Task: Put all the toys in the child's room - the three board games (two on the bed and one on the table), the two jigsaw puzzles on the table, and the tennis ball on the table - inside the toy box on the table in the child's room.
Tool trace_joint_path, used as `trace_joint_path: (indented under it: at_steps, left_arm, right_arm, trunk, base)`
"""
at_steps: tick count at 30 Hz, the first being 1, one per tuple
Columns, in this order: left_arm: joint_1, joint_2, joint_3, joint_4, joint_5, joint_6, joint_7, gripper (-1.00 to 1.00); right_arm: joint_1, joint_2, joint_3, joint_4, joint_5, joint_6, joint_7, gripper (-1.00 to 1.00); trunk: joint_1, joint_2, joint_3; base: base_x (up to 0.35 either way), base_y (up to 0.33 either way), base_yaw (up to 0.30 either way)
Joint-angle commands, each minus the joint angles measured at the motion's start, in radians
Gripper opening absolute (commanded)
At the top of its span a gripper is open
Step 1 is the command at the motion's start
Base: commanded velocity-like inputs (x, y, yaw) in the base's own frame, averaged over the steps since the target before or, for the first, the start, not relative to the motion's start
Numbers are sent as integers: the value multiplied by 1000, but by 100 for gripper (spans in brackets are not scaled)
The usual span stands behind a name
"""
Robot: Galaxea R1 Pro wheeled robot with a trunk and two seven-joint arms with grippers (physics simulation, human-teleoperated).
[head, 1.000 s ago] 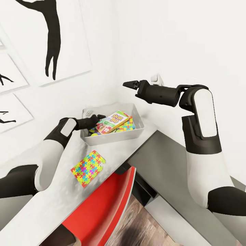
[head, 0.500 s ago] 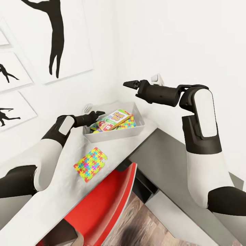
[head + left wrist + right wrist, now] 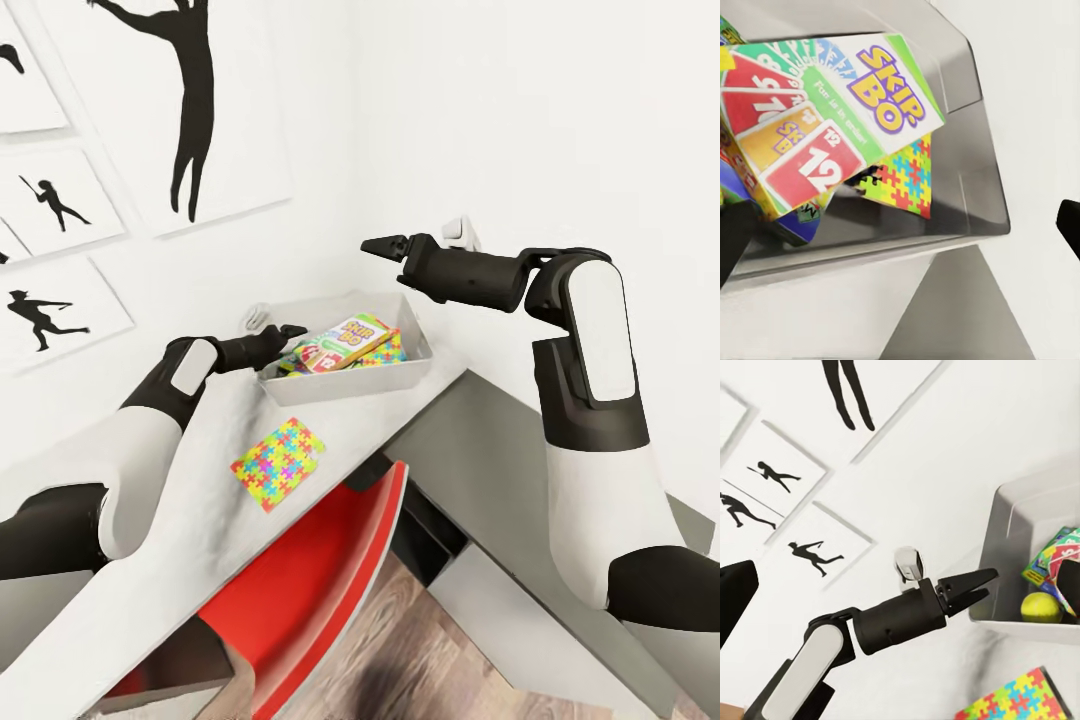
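The toy box [image 3: 345,385] stands at the table's [image 3: 210,430] far corner. In it the Skip-Bo board game [image 3: 350,340] lies tilted over other printed boxes, with one jigsaw puzzle [image 3: 387,352] beneath. The left wrist view shows that game [image 3: 832,127] and puzzle [image 3: 904,180] from close up. The tennis ball [image 3: 1041,607] rests in the box's corner. A second jigsaw puzzle [image 3: 280,463] lies flat on the table in front of the box. My left gripper [image 3: 290,332] hovers open at the box's left rim, empty. My right gripper [image 3: 375,243] hangs open above the box's far side.
A red chair [image 3: 300,580] is tucked under the table's near edge. A lower dark grey cabinet [image 3: 480,440] joins the table at the right. White walls close in behind, with black silhouette pictures [image 3: 200,110] at the left. Wood floor [image 3: 400,640] shows below.
The whole view has swung, so box and puzzle sit further right in the picture. My left gripper, over the box's inside a second ago, now stands at its left rim.
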Motion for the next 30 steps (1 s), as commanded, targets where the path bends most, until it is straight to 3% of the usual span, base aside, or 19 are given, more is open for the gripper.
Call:
trace_joint_path:
  at_steps: [1,30]
  left_arm:
    - [-1,0,5,0,-1,7,-3,100]
    - [-1,1,2,0,-1,9,-2,100]
  right_arm:
    - [-1,0,0,-1,-10,2,-10,100]
    - [-1,1,0,9,1,1,-14,100]
  trunk:
    - [1,-2,-1]
    - [1,-2,29]
  base:
    - [-35,0,184]
    - [-65,0,210]
